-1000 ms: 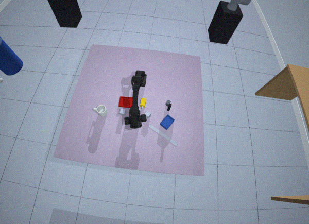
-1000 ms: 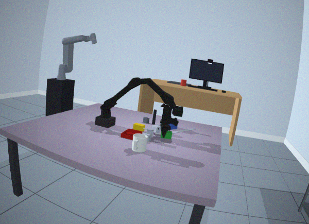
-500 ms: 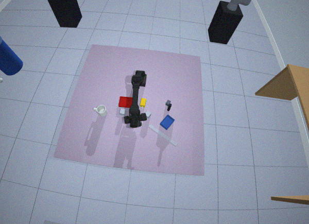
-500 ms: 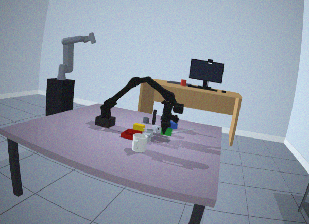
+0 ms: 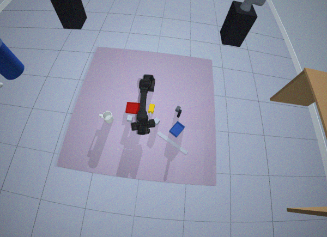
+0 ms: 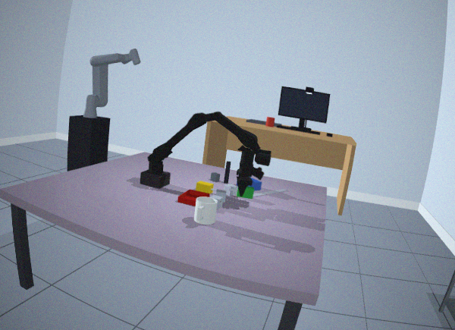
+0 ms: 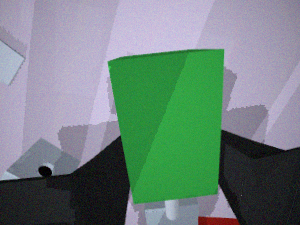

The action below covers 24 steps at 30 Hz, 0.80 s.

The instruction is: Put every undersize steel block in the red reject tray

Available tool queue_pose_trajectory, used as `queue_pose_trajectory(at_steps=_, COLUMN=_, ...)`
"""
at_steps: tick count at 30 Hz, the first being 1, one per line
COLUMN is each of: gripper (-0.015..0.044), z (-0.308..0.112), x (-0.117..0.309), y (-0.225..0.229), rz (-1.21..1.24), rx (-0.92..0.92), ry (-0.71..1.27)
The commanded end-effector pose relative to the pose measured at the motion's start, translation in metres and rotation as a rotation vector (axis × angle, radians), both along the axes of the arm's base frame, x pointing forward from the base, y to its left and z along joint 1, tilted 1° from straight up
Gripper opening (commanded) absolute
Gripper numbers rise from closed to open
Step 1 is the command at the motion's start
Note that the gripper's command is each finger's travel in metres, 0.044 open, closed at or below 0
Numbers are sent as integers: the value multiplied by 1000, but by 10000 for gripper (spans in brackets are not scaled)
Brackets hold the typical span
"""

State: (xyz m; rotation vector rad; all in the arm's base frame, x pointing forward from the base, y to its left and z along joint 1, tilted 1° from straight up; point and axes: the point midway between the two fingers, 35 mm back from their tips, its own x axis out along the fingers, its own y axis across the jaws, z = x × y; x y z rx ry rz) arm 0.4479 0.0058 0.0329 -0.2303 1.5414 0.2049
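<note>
Going left to right in the top view, a white mug [image 5: 108,116] [image 6: 205,212] stands on the tabletop [image 5: 114,65] [image 6: 152,227], handle pointing left. Next, a first steel block [image 5: 129,118] [image 6: 218,200] lies near the red reject tray [image 5: 132,108] [image 6: 183,199] [image 7: 220,221], which the arm partly overhangs. The pincer [image 5: 143,129] [image 6: 245,190] [image 7: 164,132] is pinching the green GO gauge [image 6: 247,193] [image 7: 170,127]; its pale pin shows against a second steel block [image 7: 187,216], contact undeterminable. A yellow block [image 5: 151,108] [image 6: 204,187] lies right of the arm. Near it, a third steel block [image 5: 156,121] [image 7: 40,155] presents a dark bore; gauge apart from it. Further right lie a pale strip [image 5: 172,143] [image 6: 271,192], a blue tray [image 5: 176,129] [image 6: 256,184], a small grey cube [image 5: 177,108] [image 6: 214,177] and an upright black rod [image 5: 179,113] [image 6: 227,172].
</note>
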Motion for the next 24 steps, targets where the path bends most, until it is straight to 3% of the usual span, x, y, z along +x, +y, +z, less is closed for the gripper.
queue_pose_trajectory(at_steps=1, gripper=0, z=8, x=0, y=0, rz=0, rx=0, ry=-1)
queue_pose_trajectory(at_steps=5, gripper=0, z=42, x=-4, y=0, rz=0, rx=0, ry=14)
queue_pose_trajectory(at_steps=12, gripper=0, z=46, x=-8, y=5, rz=57, rx=-1, ry=26)
queue_pose_trajectory(at_steps=24, gripper=0, z=48, x=-56, y=78, rz=1075, rx=-15, ry=24)
